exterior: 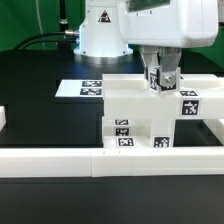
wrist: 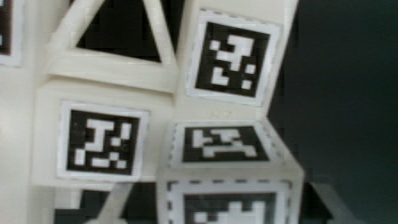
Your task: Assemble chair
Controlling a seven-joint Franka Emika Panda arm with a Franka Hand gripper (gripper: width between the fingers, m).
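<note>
The chair [exterior: 135, 105] is a cluster of glossy white blocks with black-and-white tags, standing on the black table just behind the front wall. My gripper [exterior: 160, 82] comes down from above onto its upper right part. The fingers straddle a white tagged piece [exterior: 161, 88] and are shut on it. Up close, the wrist view shows that tagged piece [wrist: 222, 195] between the dark fingers of the gripper [wrist: 222, 208]. Beyond it lie more tagged white faces of the chair [wrist: 102, 140]. The fingertips are mostly hidden.
The marker board [exterior: 88, 87] lies flat on the table behind the chair, towards the exterior view's left. A long low white border wall [exterior: 60, 160] runs along the front, with a short piece [exterior: 3, 120] at the left edge. The arm's base [exterior: 100, 35] stands at the back.
</note>
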